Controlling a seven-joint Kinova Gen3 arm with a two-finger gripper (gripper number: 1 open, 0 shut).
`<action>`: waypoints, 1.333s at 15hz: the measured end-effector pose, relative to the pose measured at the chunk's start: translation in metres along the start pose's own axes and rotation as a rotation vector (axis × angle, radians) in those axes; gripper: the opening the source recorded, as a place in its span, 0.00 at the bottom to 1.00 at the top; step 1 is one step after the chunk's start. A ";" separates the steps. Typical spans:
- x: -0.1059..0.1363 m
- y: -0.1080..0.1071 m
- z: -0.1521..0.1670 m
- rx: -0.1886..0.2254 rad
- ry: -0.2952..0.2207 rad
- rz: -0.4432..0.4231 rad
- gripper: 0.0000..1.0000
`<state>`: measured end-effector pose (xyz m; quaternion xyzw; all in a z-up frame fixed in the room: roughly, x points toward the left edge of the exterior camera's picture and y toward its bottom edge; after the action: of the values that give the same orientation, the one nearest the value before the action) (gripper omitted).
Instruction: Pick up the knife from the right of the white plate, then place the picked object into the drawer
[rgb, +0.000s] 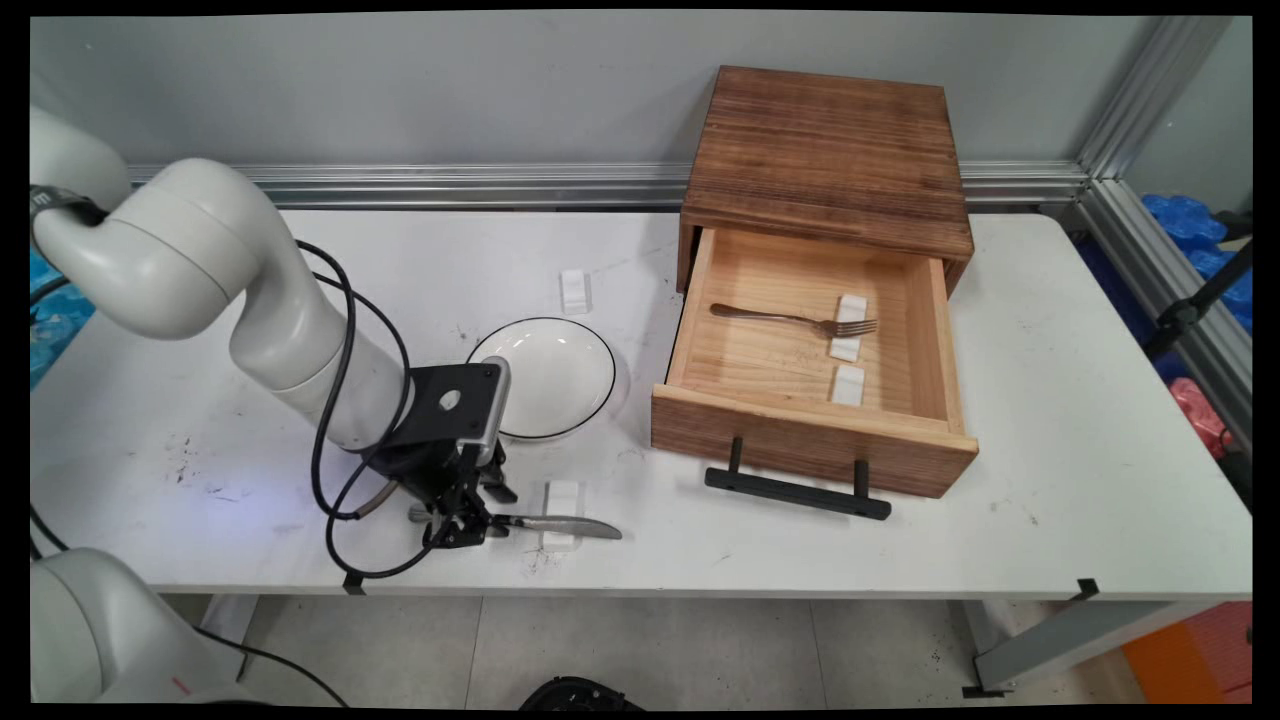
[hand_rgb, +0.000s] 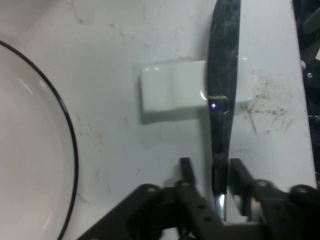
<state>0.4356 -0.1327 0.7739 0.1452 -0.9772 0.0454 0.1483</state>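
Low at the front left of the white table (rgb: 1050, 420), black gripper (rgb: 462, 528) down over a table knife (rgb: 560, 524), fingers (hand_rgb: 186, 170) standing either side of the handle with gaps showing, so spread and straddling, not yet clamped. Knife lying flat near the front edge, blade resting across a small white block (rgb: 562, 497) that props it off the surface. Probably metal: stiff, thin, light, smooth and likely slippery; best taken across the narrow handle, right where raised clear of the tabletop, not on the blade. Just behind, a white plate with a black rim (rgb: 545, 377), close to the arm's wrist, likely ceramic and breakable. Another white block (rgb: 574, 291) further back. To the right, a dark wooden box (rgb: 830, 160) with its light wood drawer (rgb: 810, 445) pulled open, black handle (rgb: 797, 492) in front; inside, a fork (rgb: 795, 319) with tines on one white block (rgb: 850, 310), a further white block (rgb: 848, 384) nearer the front. Tabletop hard, smooth, scuffed with dark marks. Grey wall and aluminium rail behind, tiled floor below, blue and red clutter far right.
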 end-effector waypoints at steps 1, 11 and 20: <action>0.000 0.001 0.000 -0.001 0.000 0.000 0.00; 0.004 0.006 -0.006 -0.013 0.000 -0.002 0.00; 0.027 0.002 -0.044 -0.026 0.030 -0.016 0.00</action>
<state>0.4224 -0.1321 0.8241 0.1501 -0.9742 0.0335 0.1652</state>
